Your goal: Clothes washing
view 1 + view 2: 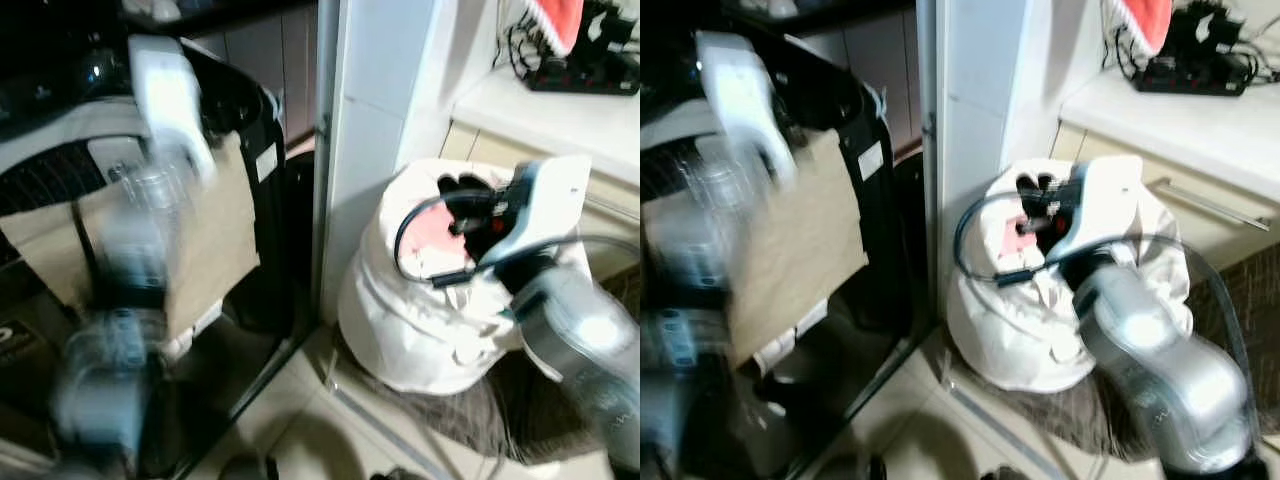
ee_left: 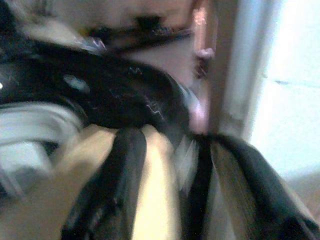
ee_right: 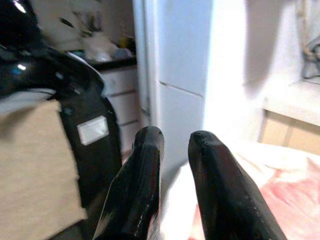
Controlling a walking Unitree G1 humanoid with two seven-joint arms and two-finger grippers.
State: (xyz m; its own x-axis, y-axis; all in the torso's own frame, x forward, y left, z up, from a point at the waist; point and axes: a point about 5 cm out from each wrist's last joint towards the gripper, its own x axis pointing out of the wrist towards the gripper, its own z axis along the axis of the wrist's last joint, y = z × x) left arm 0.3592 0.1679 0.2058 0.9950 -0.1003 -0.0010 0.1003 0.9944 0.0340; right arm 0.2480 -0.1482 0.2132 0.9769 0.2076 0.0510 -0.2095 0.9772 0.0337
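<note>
With its 2 fingers parted and grasping nothing, the right hand (image 1: 1040, 212) is hovering at the mouth of the white laundry bag (image 1: 420, 320), beside the black washing machine (image 1: 230, 130); the bag's loose rim is risking a snag, while the blurred left hand's (image 2: 160, 200) state cannot be told.

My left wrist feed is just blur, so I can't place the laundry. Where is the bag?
Observer: A white laundry bag sits low on the robot's right, beside the white pillar.
Operator: Anything in it?
Observer: Pink cloth shows in its open mouth.
Operator: Where's the right gripper?
Observer: The right gripper is at the bag's mouth, just above the pink cloth, with its fingers apart and nothing between them.
</note>
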